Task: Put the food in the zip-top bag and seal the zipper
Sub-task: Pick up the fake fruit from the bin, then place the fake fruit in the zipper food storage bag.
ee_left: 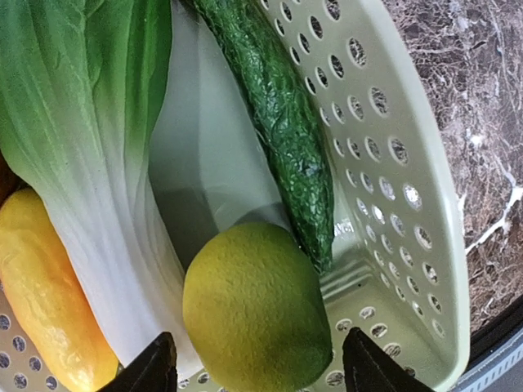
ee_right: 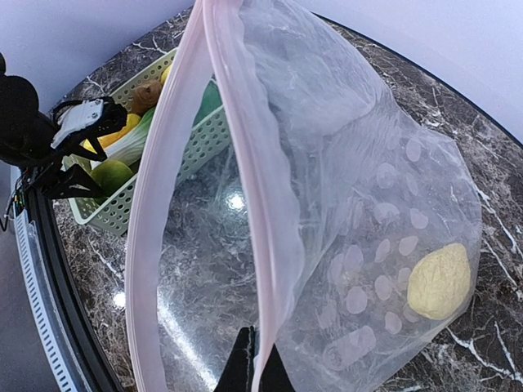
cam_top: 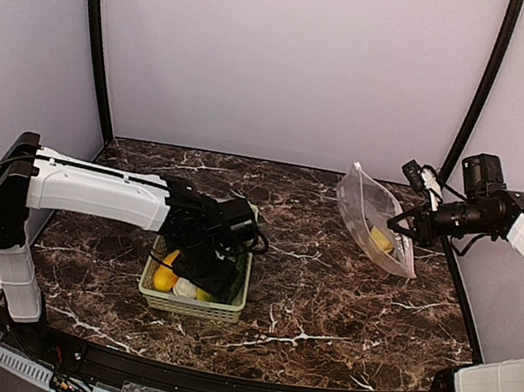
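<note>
Here, left pincer [ee_left: 260, 363] wide over lemon [ee_left: 257, 306], right pincer [ee_right: 257, 363] pinching zip-top bag [ee_right: 359, 163], mouth toward basket [ee_right: 196, 139].

Marble table [cam_top: 325, 299], seemingly lilac walls [cam_top: 288, 48]

We take the basket [cam_top: 192, 306] as our mark. Inside it, room is tight. The lemon [ee_left: 257, 306] fills the gap between the spread fingers of the left gripper [ee_left: 257, 371]. The cucumber [ee_left: 282, 122] lies along one basket wall and the bok choy [ee_left: 90, 163] crowds the other side, with only a narrow strip of floor bare between them. Right of the basket the table [cam_top: 327, 289] lies bare as far as the zip-top bag [cam_top: 370, 215], whose mouth gapes toward the basket.
</note>
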Available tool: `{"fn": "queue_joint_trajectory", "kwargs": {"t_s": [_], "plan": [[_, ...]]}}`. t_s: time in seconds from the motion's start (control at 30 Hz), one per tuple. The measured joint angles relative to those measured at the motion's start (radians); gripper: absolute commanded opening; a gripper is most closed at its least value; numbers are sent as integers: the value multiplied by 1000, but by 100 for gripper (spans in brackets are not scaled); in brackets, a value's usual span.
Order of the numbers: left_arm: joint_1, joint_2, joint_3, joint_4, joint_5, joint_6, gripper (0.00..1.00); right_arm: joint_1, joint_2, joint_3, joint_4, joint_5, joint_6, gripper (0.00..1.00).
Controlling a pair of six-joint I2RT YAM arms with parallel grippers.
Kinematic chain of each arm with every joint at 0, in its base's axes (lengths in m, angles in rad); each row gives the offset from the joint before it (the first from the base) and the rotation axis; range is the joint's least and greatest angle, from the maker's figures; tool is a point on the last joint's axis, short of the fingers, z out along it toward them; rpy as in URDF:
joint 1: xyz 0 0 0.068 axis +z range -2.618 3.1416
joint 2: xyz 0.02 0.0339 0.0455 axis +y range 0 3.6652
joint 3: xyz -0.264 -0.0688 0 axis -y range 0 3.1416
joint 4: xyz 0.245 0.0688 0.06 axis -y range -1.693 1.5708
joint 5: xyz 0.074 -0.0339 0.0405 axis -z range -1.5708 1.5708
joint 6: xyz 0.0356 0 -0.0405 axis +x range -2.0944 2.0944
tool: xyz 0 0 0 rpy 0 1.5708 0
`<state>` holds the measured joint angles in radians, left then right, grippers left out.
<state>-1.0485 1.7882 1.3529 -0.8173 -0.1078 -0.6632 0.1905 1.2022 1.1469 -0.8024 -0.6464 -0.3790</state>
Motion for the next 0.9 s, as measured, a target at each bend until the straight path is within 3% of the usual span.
{"fn": "queue_joint_trajectory", "kwargs": {"t_s": [0.23, 0.57, 0.9], "plan": [[0, 88, 46, 7, -19, 4, 47, 3, 13, 0, -8, -1, 11, 0], [-2, 53, 152, -112, -128, 36, 40, 6, 17, 1, -18, 15, 13, 0], [-2, 11, 423, -127, -163, 170, 37, 38, 24, 105, -100, 23, -5, 0]]}}
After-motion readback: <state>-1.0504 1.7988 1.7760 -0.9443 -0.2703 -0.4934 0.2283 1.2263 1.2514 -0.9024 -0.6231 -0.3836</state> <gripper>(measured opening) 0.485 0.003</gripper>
